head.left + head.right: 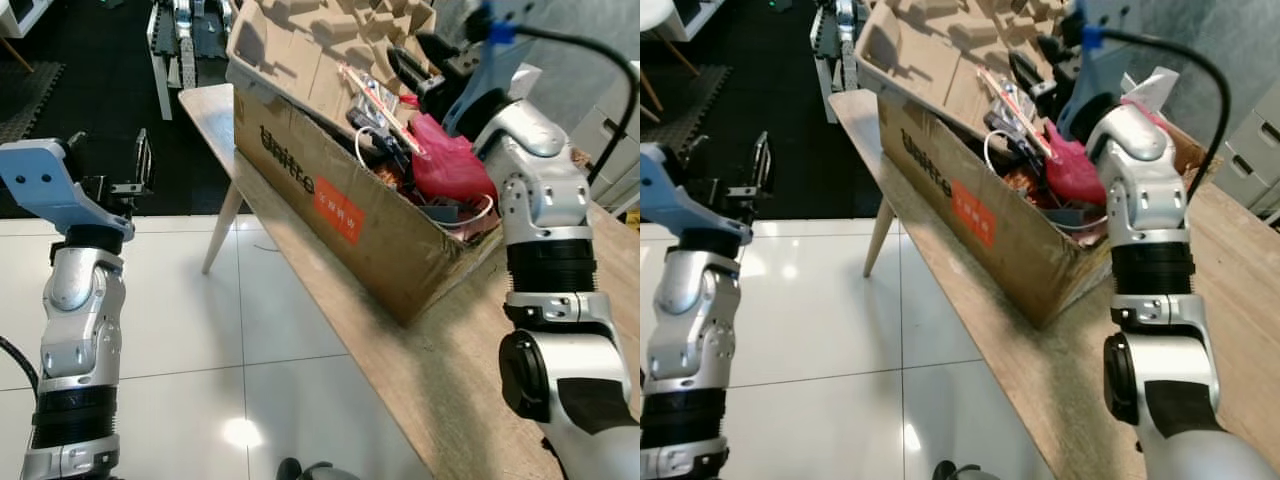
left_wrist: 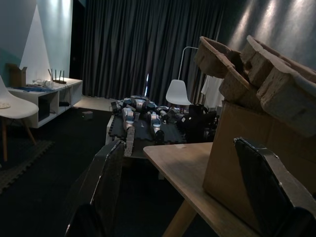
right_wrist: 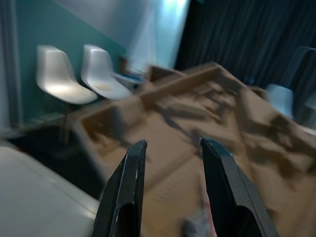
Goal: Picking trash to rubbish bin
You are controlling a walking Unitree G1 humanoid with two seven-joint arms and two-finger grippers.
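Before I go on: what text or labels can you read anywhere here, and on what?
"unitree": dark print on the cardboard box's long side wall.
Orange label on the same wall: white characters, too small to read.
Packaging among the trash in the box: print too blurred to read.

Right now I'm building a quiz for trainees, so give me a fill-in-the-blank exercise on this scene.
1. The cardboard box stands on a wooden ____.
2. The right end effector hovers over the box with its fingers ____.
3. The plastic bag in the box is ____ in colour.
4. The left end effector is held over the ____, away from the box.

Missing words: table; open; red; floor
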